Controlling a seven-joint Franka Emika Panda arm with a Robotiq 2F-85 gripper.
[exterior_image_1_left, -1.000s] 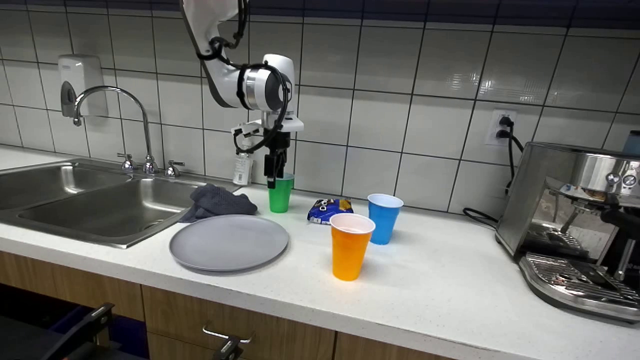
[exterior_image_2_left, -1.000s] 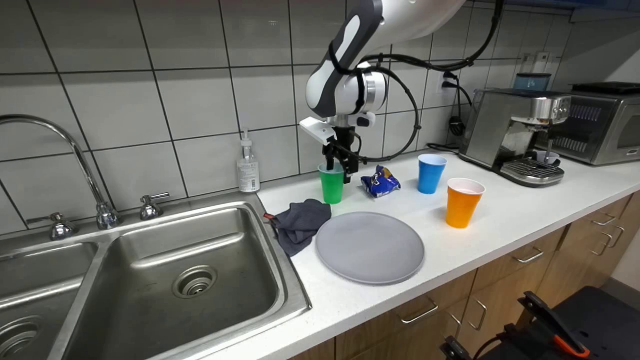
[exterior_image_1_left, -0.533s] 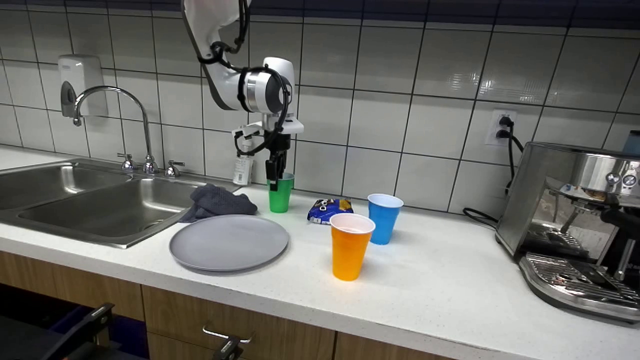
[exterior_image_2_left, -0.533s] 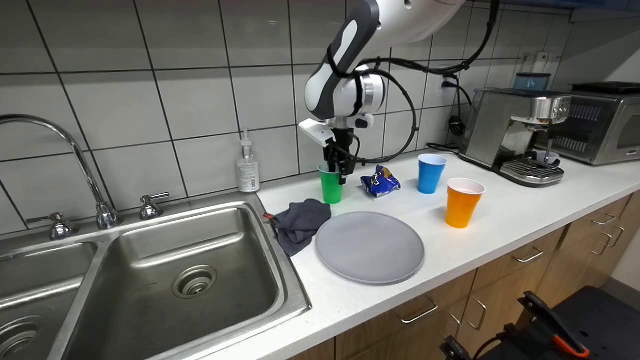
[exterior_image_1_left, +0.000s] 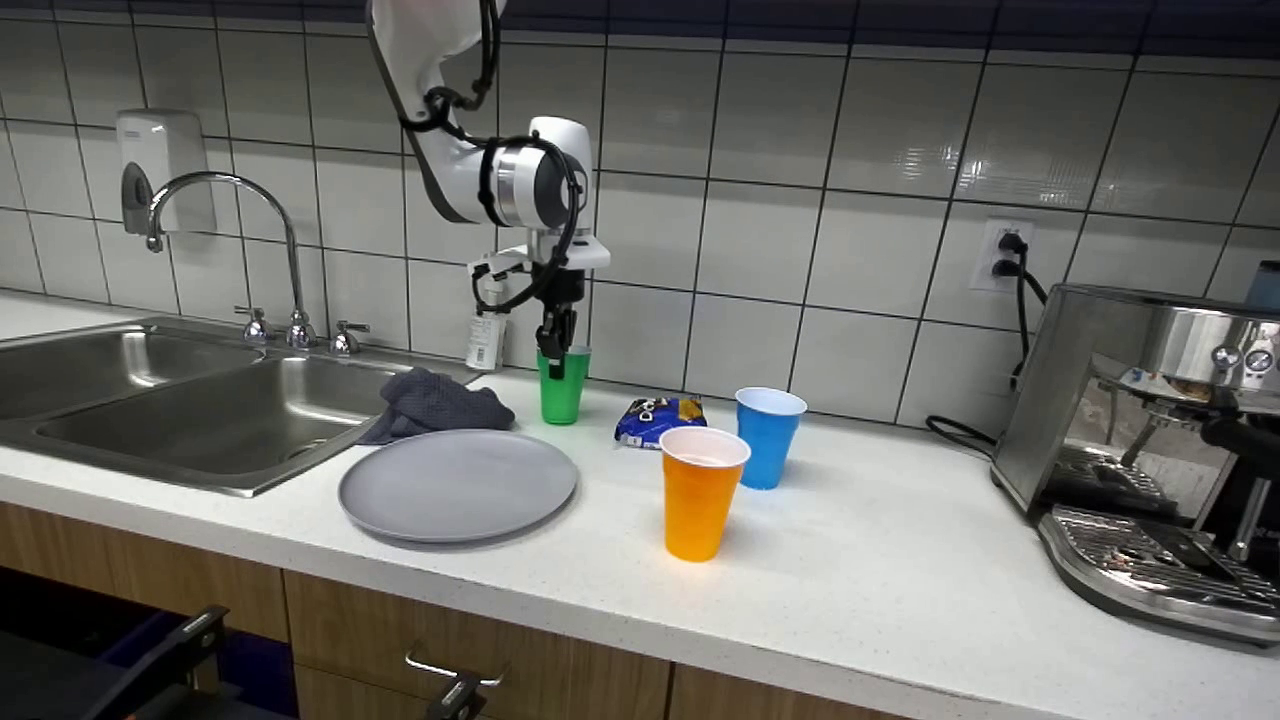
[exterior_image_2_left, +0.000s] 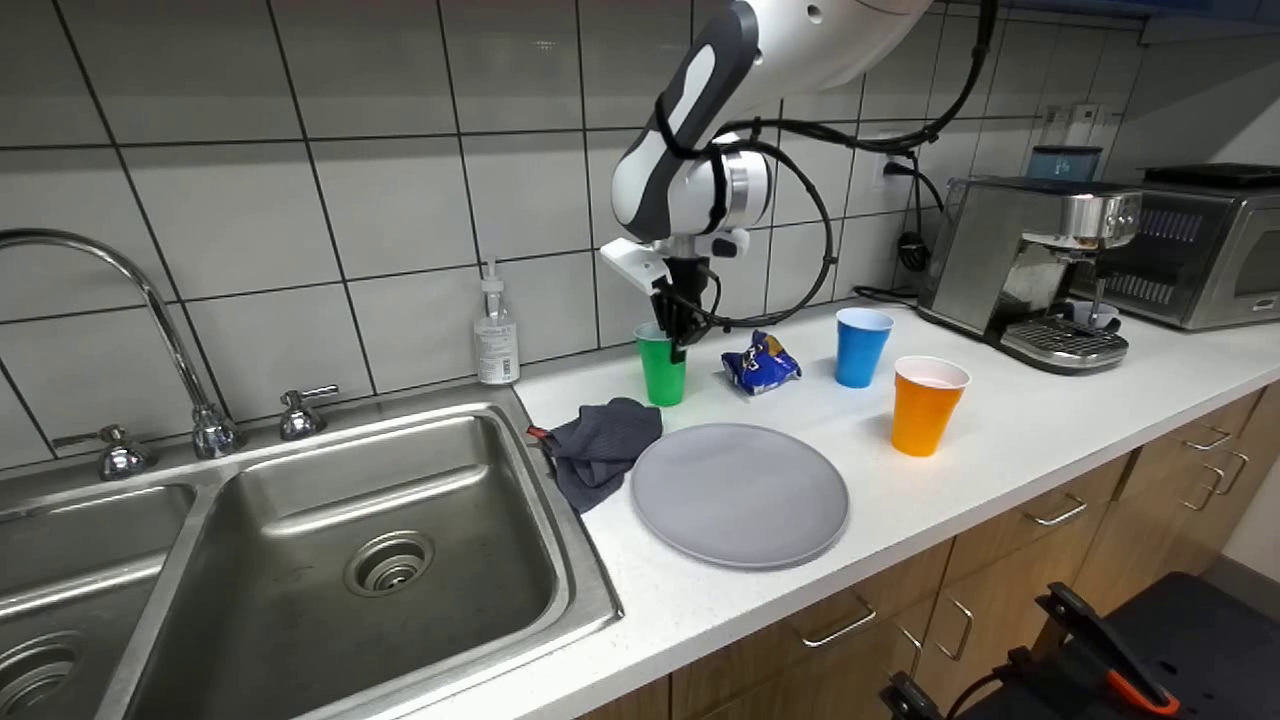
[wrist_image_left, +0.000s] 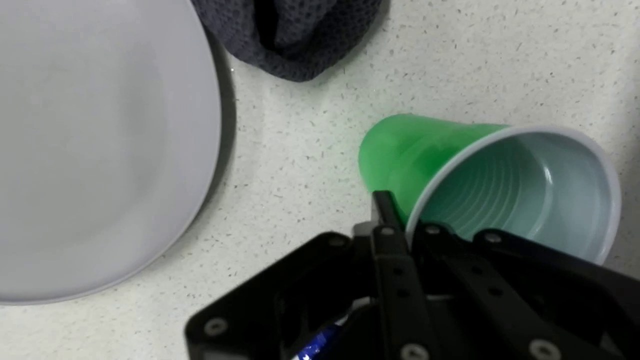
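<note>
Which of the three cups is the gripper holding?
The green cup: the gripper is shut on its rim, while the blue cup and orange cup stand untouched.

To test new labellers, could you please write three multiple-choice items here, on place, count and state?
1. The blue snack bag lies: A) in the sink; B) between the green plastic cup and blue plastic cup; C) on the plate.
2. How many coloured plastic cups show? A) one; B) two; C) three.
3. The gripper is: A) shut on the green plastic cup; B) wide open; C) shut, empty.

1B: both exterior views show it there.
2C: green, blue, plus the orange plastic cup.
3A: the wrist view shows the cup's wall between its jaws.
</note>
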